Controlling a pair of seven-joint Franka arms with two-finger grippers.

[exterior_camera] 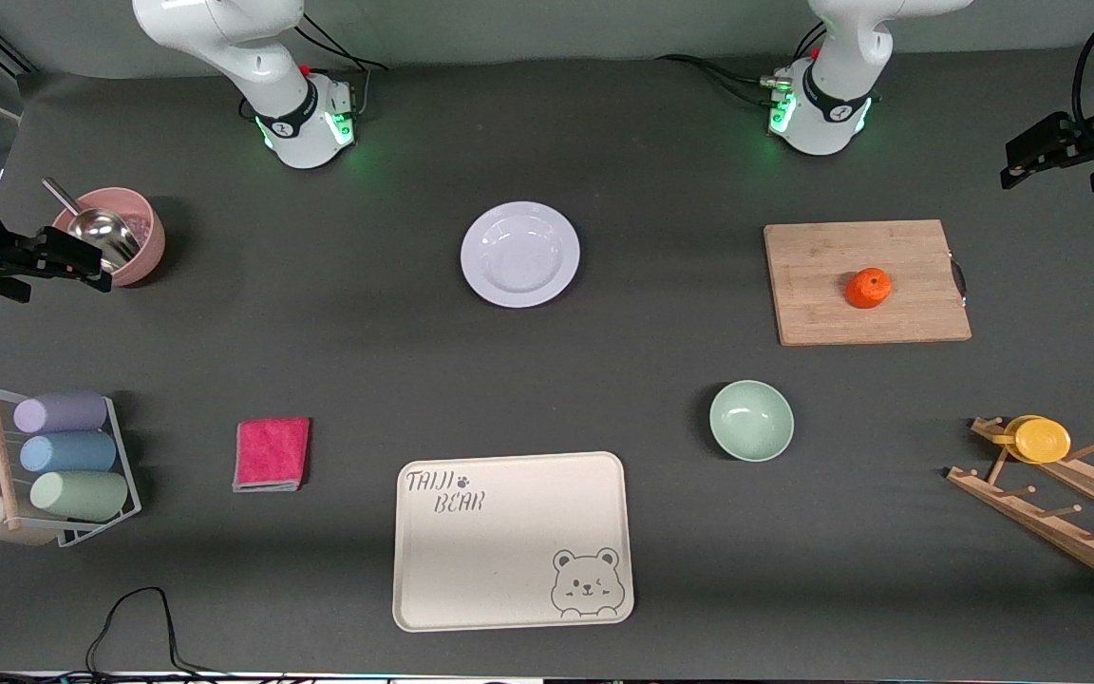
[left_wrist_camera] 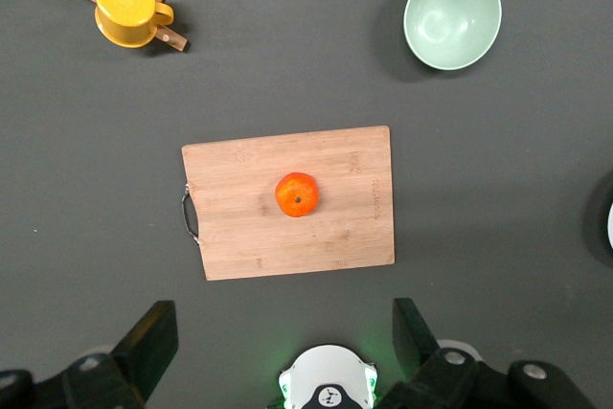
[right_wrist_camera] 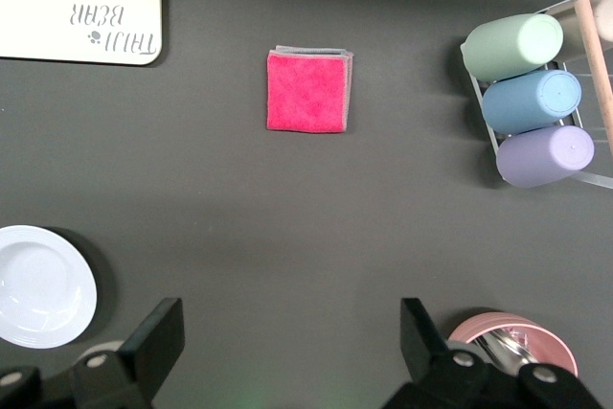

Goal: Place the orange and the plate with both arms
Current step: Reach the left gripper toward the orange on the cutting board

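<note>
Both arms waited high, nothing gripped.
Left gripper [left_wrist_camera: 283, 347] and right gripper [right_wrist_camera: 287, 342] were spread wide; orange [exterior_camera: 868, 288] could've rolled off board [exterior_camera: 813, 313], plate [exterior_camera: 519, 254] rim slipped.

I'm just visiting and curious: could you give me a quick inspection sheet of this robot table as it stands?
Surface: dark grey table.
Job's things: small orange on wooden cutting board; round white plate bare, near the bases.
Clutter: pale green bowl, cream bear tray, pink cloth, pink bowl with metal scoop, cup racks.
Grippers: left gripper open, above the board; right gripper open, waiting.
Cables: black cable at the near edge.
Surroundings: pale wall behind the table, a bit of floor at the left.
</note>
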